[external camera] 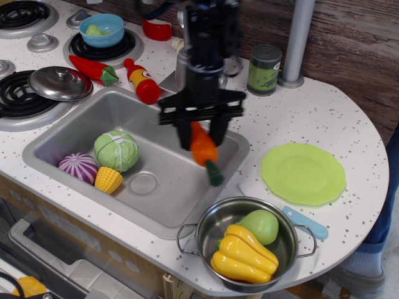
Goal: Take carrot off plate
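Observation:
My gripper [201,132] is shut on the orange carrot [204,151], holding it by its thick end with the dark green stem tip [214,172] hanging down and to the right. The carrot hangs in the air over the right part of the steel sink [68,128]. The lime-green plate [303,173] lies bare on the counter to the right, well apart from the gripper.
In the sink lie a green cabbage [116,150], a purple onion [78,167] and a corn piece [108,180]. A steel pot [212,227] at the front holds a yellow pepper [243,254] and a green fruit [260,225]. A faucet, a can [264,69], a ketchup bottle [141,81] and a blue knife [303,222] are nearby.

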`<action>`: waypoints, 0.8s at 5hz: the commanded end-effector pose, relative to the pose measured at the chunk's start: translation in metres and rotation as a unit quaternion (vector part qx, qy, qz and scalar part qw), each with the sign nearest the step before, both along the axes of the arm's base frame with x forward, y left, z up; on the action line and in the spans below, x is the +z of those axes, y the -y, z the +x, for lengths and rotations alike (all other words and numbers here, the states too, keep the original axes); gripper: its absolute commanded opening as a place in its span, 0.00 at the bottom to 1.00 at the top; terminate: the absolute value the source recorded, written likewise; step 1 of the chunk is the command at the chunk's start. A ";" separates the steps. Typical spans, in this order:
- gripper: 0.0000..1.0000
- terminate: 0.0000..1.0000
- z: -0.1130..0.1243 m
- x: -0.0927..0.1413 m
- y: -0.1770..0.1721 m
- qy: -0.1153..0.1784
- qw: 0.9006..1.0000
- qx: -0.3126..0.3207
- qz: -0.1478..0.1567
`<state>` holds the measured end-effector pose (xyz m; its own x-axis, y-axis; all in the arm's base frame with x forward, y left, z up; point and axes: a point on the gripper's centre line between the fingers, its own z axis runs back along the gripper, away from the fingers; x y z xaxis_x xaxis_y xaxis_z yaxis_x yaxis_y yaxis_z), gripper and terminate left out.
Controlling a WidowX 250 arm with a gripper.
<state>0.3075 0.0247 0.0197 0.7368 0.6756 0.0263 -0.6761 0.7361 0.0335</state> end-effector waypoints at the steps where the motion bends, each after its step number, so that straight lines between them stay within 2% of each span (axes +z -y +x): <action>1: 0.00 0.00 -0.004 -0.005 -0.030 0.052 0.997 -0.053 0.027; 2: 1.00 0.00 -0.004 -0.012 -0.042 0.082 0.991 -0.099 0.049; 3: 1.00 0.00 -0.004 -0.012 -0.042 0.082 0.991 -0.099 0.049; 4: 1.00 1.00 -0.004 -0.012 -0.042 0.082 0.991 -0.099 0.049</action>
